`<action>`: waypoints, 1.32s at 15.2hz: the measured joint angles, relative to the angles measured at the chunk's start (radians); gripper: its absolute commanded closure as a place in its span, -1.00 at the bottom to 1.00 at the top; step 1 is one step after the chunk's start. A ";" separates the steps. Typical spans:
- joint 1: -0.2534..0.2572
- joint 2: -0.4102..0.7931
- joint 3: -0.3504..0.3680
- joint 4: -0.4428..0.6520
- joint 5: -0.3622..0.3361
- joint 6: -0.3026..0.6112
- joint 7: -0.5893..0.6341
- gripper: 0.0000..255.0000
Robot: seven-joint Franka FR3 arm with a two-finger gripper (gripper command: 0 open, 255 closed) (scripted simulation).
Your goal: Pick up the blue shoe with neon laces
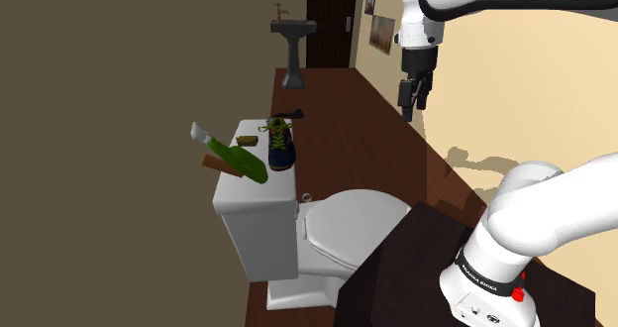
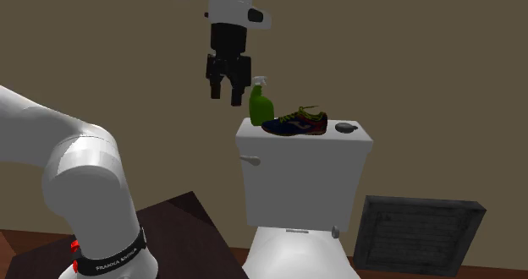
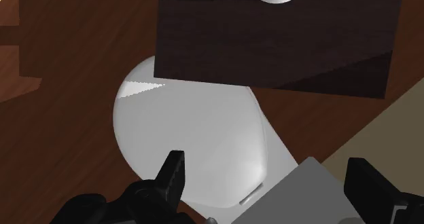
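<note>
A blue shoe with yellow-green laces [image 1: 281,143] lies on the white toilet tank lid [image 1: 248,191], also seen from the side as the blue shoe [image 2: 295,123] on the lid [image 2: 355,139]. My black gripper [image 1: 413,105] hangs open in the air, well above and to the shoulder view's right of the shoe. In the second exterior view the gripper [image 2: 226,91] is to the left of the tank and higher than the shoe. In the wrist view the fingers [image 3: 170,178] stand wide apart over the toilet seat [image 3: 183,134], nothing between them.
A green spray bottle [image 1: 238,159] leans on the tank beside the shoe, with a small brown item [image 1: 247,140] and a dark object [image 1: 289,113] behind. The dark stand [image 1: 406,261] sits by the toilet bowl [image 1: 347,226]. A pedestal sink [image 1: 293,38] stands down the hallway.
</note>
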State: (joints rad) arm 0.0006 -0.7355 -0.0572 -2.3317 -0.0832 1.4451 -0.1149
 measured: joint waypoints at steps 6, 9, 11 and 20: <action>0.002 0.080 0.061 0.001 0.052 0.106 0.128 -1.00; 0.002 0.151 0.106 0.024 0.082 0.175 0.224 -1.00; 0.000 0.224 0.134 0.051 0.095 0.236 0.286 -1.00; -0.014 0.500 0.231 0.212 0.091 0.417 0.557 -1.00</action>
State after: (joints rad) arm -0.0130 -0.2357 0.1743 -2.1195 0.0081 1.8621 0.4418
